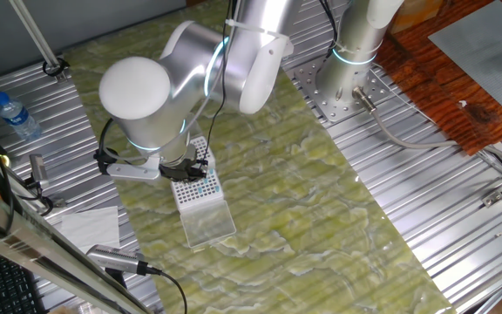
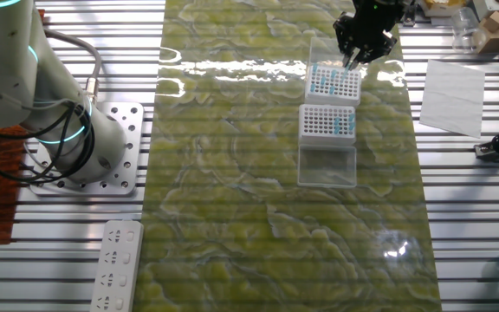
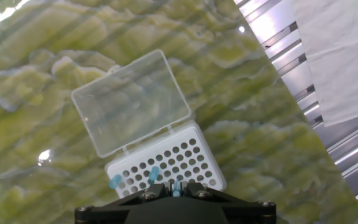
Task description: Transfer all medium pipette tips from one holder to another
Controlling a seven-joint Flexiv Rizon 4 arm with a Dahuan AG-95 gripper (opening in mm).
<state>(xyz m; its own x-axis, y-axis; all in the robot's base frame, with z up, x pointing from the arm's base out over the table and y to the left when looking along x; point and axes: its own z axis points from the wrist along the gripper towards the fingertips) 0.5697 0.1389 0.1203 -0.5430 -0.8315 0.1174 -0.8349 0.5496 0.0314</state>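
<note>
Over the green marbled worktop [image 2: 232,173], reading the other fixed view from left to right, the arm's base comes first, then the bare mat, then two white racks in a row with a clear hinged lid [image 2: 327,165] lying flat at the near end. The far rack [image 2: 333,82] holds most of the medium pipette tips [image 2: 322,83], seen as scattered blue dots among bare holes, and the near rack [image 2: 327,121] has a few blue tops along its right side and mostly bare holes elsewhere. The claw [image 2: 354,59] hangs at the far rack's right edge, just above the tips. Whether it grips a tip I cannot tell: the hand view shows the fingers close together with something blue between them, but their ends are hidden by the hand's body. My judgement is that this is a pick or a carry of one tip. To do it well, the claw should stay plumb over a single hole, lift straight up until the tip clears the rack, cross to an empty hole, and lower without scraping neighbours. A tilted tip could jam or fall.
</note>
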